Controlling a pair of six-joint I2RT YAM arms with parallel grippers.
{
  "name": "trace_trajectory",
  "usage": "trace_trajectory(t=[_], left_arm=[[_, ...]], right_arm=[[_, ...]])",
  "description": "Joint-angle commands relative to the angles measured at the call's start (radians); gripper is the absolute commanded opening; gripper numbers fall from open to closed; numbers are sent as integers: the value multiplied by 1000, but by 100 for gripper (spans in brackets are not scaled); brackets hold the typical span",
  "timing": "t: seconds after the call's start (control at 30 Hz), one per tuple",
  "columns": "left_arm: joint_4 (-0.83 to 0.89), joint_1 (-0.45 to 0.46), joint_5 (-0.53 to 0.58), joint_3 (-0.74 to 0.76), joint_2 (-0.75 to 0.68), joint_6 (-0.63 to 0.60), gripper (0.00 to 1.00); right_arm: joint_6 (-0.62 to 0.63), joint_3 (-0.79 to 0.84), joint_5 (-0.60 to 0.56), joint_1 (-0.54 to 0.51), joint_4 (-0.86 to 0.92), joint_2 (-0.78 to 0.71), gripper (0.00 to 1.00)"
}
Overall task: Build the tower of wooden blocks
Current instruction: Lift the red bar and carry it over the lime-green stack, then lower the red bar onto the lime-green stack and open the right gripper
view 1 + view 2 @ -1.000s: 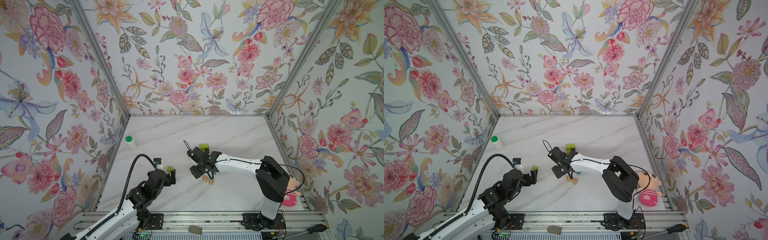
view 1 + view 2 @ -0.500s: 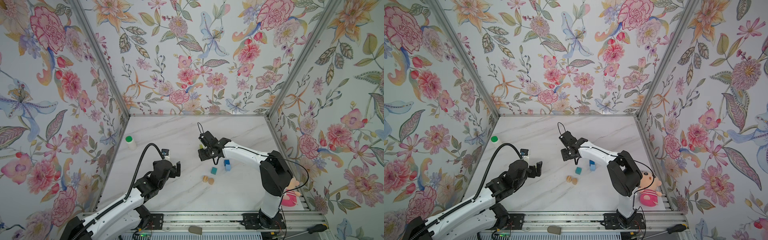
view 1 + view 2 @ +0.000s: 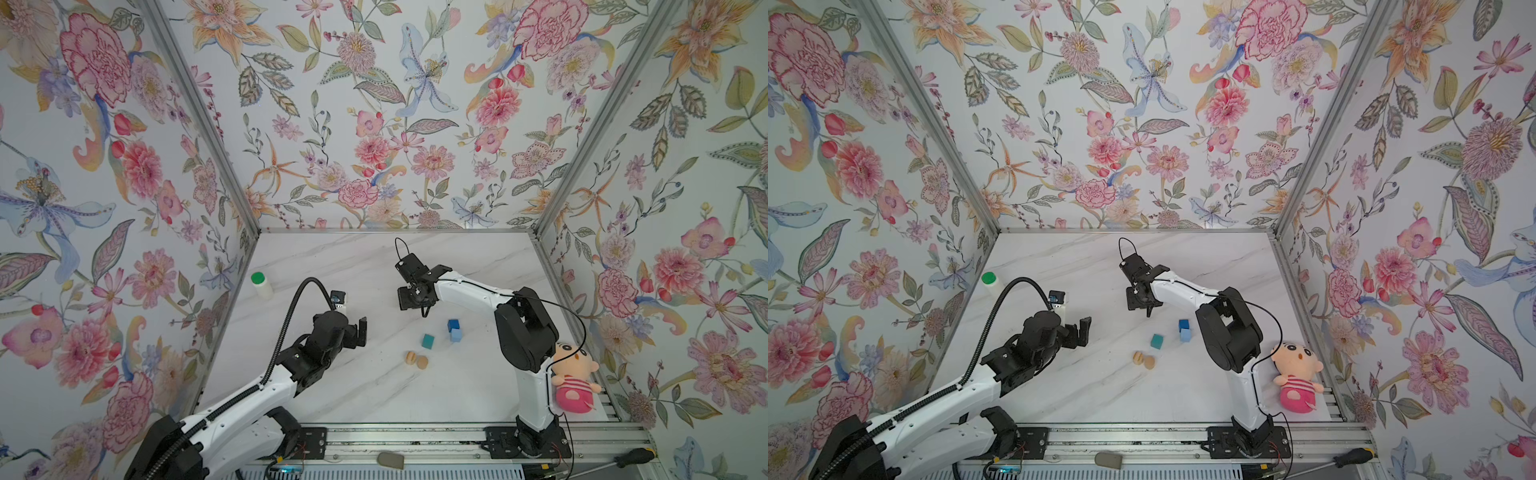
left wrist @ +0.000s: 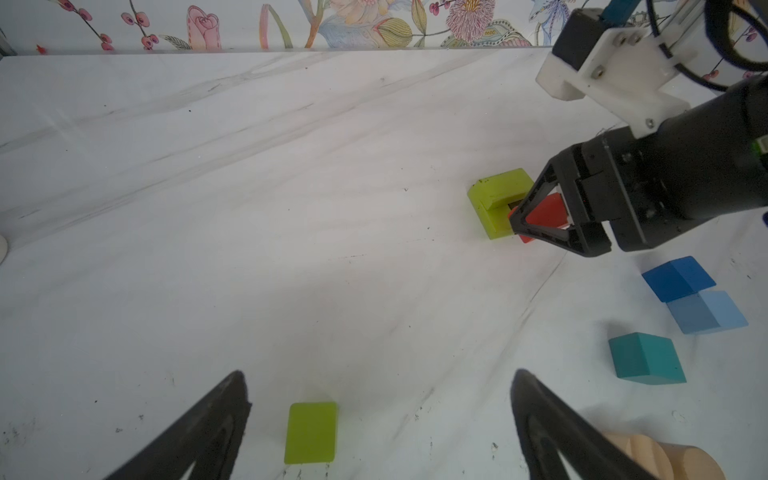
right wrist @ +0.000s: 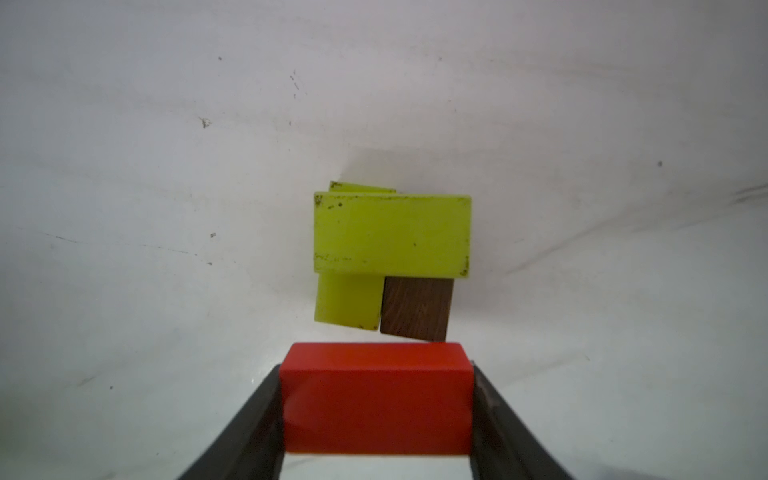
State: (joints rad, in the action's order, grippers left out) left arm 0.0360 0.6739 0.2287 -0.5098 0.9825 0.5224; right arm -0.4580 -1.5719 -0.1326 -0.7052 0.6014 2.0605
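The right hand (image 5: pixel 376 372), clenched on the red block (image 5: pixel 376 407), has swung back to the yellow-green and brown tower base (image 5: pixel 390 235) on the desk (image 5: pixel 166 124), ready for stacking; the left hand (image 4: pixel 379 376) is released.

Bright, even light — soft shadows, sharp

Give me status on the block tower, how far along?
Early. Done: only a base, a top yellow-green block laid across a lower yellow-green block and a brown block. In hand: the right gripper is shut on the red block close to the base, not yet placed. Left: the loose yellow-green block before the open, empty left gripper, two blue blocks, the teal block and two tan rounded pieces, all on the table.
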Motion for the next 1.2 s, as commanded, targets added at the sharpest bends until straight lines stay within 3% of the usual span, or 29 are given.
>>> trace_trajectory(t=[0.0,1.17], left_arm=[[-20,-18,-25,-22,9,-23,99],[-23,-85,-69,-14,12,-51,99]], right_arm=[[-22,-45,-13,9,34,26,53],[-38,-157,-16,32,87,139,56]])
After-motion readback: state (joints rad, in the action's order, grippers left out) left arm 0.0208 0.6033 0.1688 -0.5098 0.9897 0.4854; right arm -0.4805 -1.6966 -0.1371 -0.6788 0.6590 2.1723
